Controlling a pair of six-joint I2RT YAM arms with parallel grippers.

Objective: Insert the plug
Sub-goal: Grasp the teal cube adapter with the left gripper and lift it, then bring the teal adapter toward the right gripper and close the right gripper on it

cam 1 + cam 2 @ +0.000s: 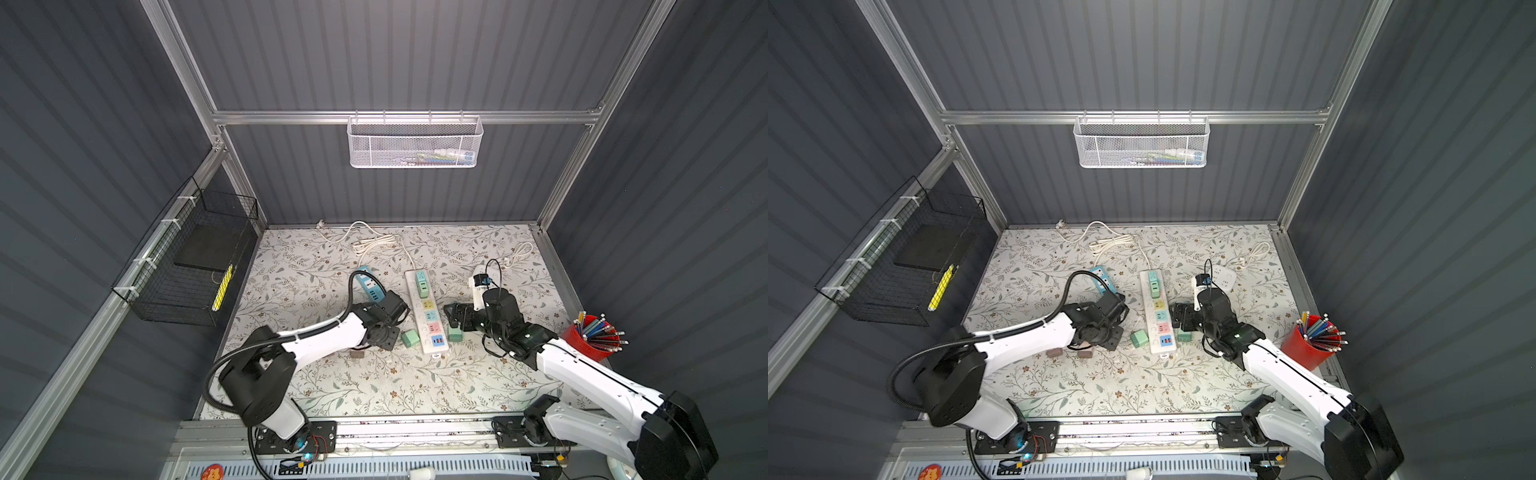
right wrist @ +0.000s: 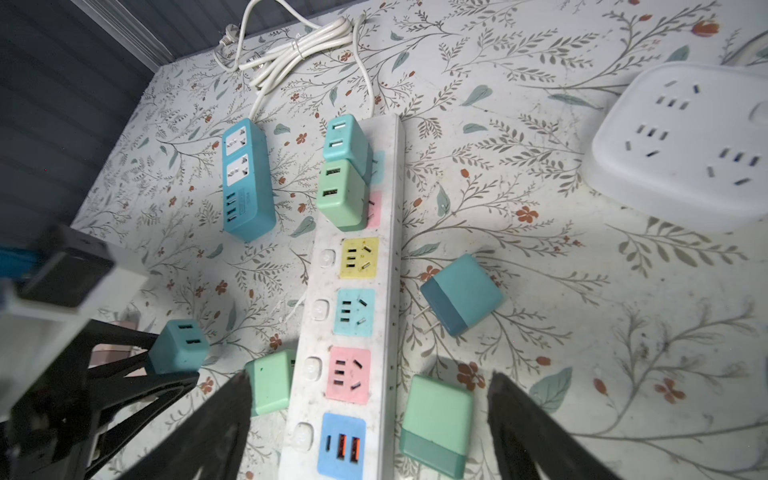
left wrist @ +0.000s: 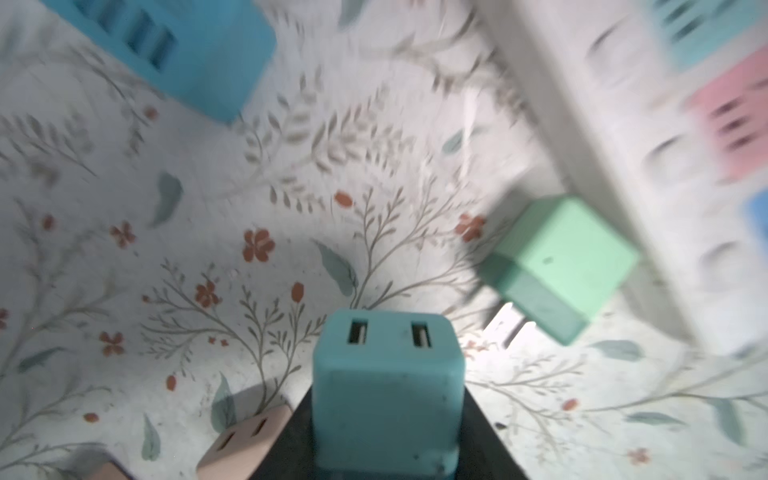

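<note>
My left gripper [image 3: 386, 419] is shut on a teal plug [image 3: 386, 386], its two USB slots facing the wrist camera. In the right wrist view the same teal plug [image 2: 178, 347] hangs left of the white power strip [image 2: 320, 282], just above the table. In both top views the left gripper [image 1: 386, 338] [image 1: 1106, 332] covers that plug. My right gripper [image 2: 370, 415] [image 1: 451, 316] is open over the table to the right of the strip, both fingers right of it. A green plug [image 2: 436, 419] lies below its fingers, untouched.
Teal [image 2: 345, 139] and green [image 2: 338, 195] plugs sit in the strip's far sockets. Loose on the table: a green plug [image 3: 561, 257], a teal plug [image 2: 461, 293] and beige plugs [image 3: 245, 440]. Around them: blue strip [image 2: 247, 178], white round socket [image 2: 681, 141], red pencil cup [image 1: 590, 338].
</note>
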